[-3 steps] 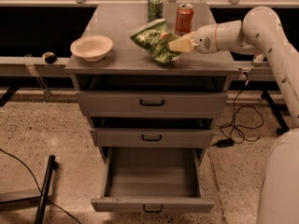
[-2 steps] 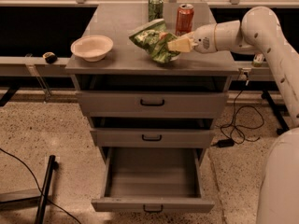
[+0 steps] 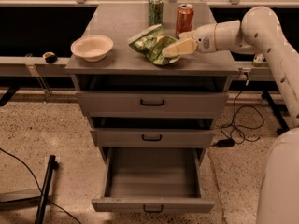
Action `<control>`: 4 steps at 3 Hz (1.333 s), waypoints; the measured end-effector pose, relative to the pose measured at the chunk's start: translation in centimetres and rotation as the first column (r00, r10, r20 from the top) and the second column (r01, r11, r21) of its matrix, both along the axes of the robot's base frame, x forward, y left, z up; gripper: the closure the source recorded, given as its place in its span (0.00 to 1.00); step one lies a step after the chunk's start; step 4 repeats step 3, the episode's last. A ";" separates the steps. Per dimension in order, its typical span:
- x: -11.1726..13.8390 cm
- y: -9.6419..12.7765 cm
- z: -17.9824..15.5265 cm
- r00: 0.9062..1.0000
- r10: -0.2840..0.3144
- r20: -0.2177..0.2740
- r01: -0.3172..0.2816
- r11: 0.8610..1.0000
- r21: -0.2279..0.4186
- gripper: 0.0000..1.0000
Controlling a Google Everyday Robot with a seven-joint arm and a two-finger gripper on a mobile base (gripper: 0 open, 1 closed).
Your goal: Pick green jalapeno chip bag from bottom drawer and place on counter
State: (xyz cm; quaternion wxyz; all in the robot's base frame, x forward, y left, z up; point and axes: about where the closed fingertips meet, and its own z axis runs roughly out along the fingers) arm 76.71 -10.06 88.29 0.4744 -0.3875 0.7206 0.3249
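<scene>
The chip bag [image 3: 150, 43] lay on the counter [image 3: 117, 27] toward its front edge, right of centre, before the green can [image 3: 155, 9]. The gripper [image 3: 172, 50] reached in from the right, its fingers spread open at the bag's right end.

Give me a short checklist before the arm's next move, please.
Crinkled green foil chip bag lies on the flat grey counter: ok.
Pincer is at the bag's right end, above the counter: ok.
Red soda can and green soda can stand upright behind the bag: ok.
White round bowl sits apart, left of the bag: ok.
Lowest grey metal drawer is open, no bag inside: ok.
</scene>
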 end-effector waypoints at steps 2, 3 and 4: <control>-2.7 -3.0 0.9 0.989 0.053 0.138 -0.031 0.987 -0.160 0.00; -6.2 -5.9 2.8 0.949 0.141 0.282 -0.045 0.947 -0.319 0.00; -6.2 -5.9 2.8 0.949 0.141 0.282 -0.045 0.947 -0.319 0.00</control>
